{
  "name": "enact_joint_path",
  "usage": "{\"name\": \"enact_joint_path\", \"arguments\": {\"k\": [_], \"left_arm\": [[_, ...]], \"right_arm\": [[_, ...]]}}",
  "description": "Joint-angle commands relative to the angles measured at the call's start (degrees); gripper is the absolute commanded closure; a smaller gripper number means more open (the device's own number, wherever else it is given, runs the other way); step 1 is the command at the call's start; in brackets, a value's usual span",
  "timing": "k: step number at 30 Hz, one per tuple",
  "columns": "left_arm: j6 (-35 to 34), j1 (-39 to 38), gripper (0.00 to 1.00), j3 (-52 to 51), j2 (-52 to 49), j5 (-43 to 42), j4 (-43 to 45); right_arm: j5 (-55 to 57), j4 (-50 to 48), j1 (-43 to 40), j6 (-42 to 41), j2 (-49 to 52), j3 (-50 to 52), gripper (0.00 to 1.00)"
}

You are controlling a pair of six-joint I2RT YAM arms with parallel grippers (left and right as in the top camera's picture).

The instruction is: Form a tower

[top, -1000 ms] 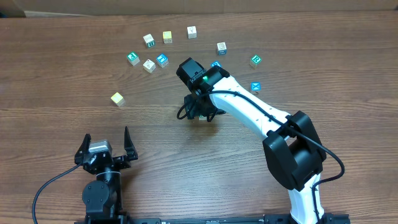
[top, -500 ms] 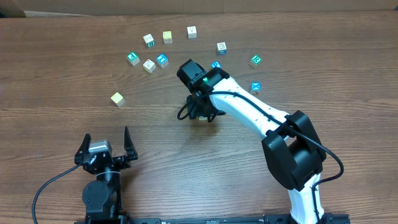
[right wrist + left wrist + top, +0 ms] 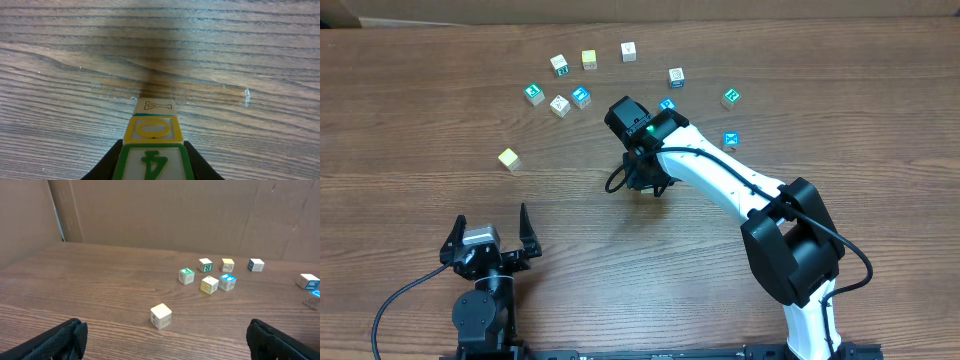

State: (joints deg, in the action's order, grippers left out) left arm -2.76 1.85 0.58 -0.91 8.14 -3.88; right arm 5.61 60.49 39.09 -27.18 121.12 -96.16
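A brown wood-grain table (image 3: 420, 200) fills the overhead view, and a plain cardboard wall (image 3: 175, 215) stands along its far edge.

The right arm (image 3: 720, 180), white with black joints, reaches from the near right edge to the middle of the table. The left arm (image 3: 480, 310), black, sits at the near left edge, well apart from all the cubes.

The left gripper (image 3: 490, 218) has its two fingers spread wide with nothing between them. The right gripper (image 3: 642, 180) points down at mid-table. In the right wrist view its black fingers (image 3: 112, 162) press against both sides of the tower's top cube, pinching it.

The tower (image 3: 152, 127) stands at mid-table directly under the right gripper, which hides it from overhead. From the right wrist view, three stacked cubes show in a line:
- A green-bordered cube (image 3: 152, 160) with a green mark is nearest the camera.
- A yellow-bordered cube (image 3: 152, 129) with an oval is next.
- A pale cube (image 3: 153, 106) with a Y-like mark and a teal edge is farthest.

Loose cubes (image 3: 589, 59) lie in a scattered arc across the far half of the table, with blue, green and pale faces. One pale yellow cube (image 3: 509, 158) sits alone to the left, nearer the left arm than the others
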Motion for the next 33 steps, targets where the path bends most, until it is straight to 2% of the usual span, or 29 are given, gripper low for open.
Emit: {"name": "enact_joint_path", "arguments": {"k": [1,5,25,27,33], "left_arm": [[1.1,-0.4,0.01,-0.2,0.7,-0.2,0.0],[1.1,-0.4,0.0,-0.2,0.7,-0.2,0.0],[1.1,-0.4,0.0,-0.2,0.7,-0.2,0.0],[1.1,-0.4,0.0,-0.2,0.7,-0.2,0.0],[1.1,-0.4,0.0,-0.2,0.7,-0.2,0.0]], "right_arm": [[0.8,-0.2,0.2,-0.2,-1.5,0.6,0.73],[0.8,-0.3,0.2,0.2,-1.5,0.6,0.78],[0.8,-0.6,0.2,0.2,-1.5,0.6,0.83],[0.8,-0.7,0.2,0.2,-1.5,0.6,0.8],[0.8,-0.7,0.2,0.2,-1.5,0.6,0.62]]}}
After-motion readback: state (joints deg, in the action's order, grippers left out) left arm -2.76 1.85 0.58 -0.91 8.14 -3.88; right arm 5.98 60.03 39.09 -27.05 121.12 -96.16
